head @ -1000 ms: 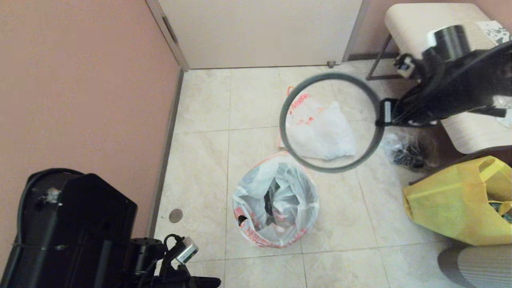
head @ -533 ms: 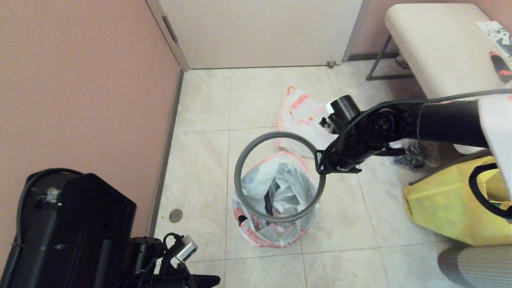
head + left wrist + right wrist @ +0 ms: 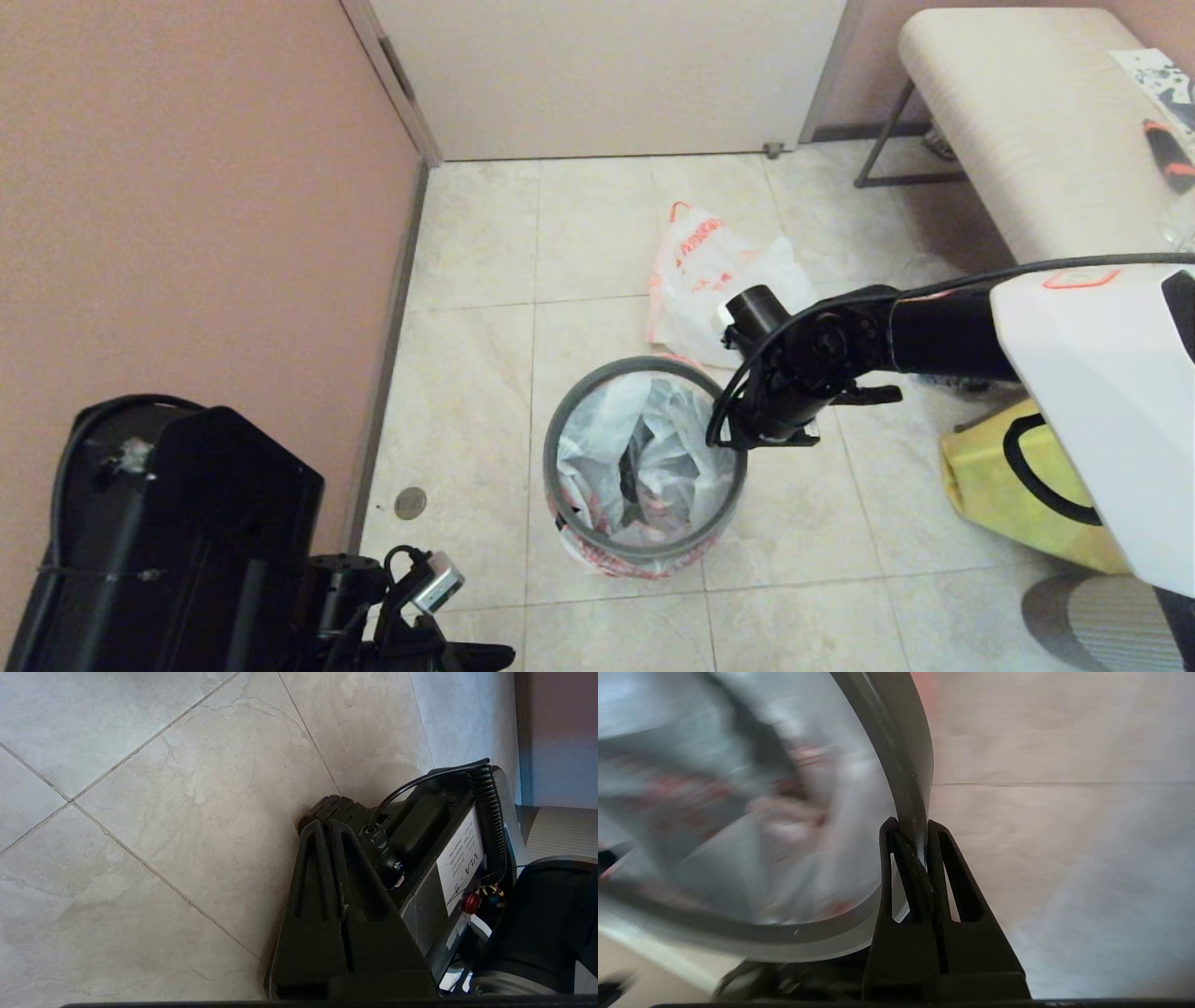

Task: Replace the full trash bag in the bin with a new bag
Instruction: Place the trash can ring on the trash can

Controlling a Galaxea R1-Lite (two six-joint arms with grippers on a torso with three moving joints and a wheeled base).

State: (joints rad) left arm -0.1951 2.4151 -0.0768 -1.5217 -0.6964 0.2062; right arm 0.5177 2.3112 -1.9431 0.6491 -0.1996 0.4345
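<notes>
The bin stands on the floor tiles at mid view, its black pail hidden under the new bag (image 3: 597, 434), a thin white bag with red print draped inside and over the sides. The dark grey hoop (image 3: 552, 457) is held just above the bin's top, still being lowered. My right gripper (image 3: 739, 431) is shut on the hoop's right side; in the right wrist view the hoop (image 3: 903, 765) runs between the right gripper (image 3: 909, 828) fingers. The full trash bag (image 3: 700, 280) lies on the floor just behind the bin. My left gripper (image 3: 328, 823) is shut and empty, parked low beside the base.
A yellow tote (image 3: 1008, 485) sits on the floor to the right, partly behind my right arm. A cushioned bench (image 3: 1018, 121) stands at the back right. The pink wall (image 3: 187, 233) and the robot's black base (image 3: 168, 541) close off the left. A floor drain (image 3: 409, 504) lies near the wall.
My right gripper carried the hoop from above the full trash bag toward me and down. The hoop is now just over the bin's top, still moving down. The left arm stayed still.
</notes>
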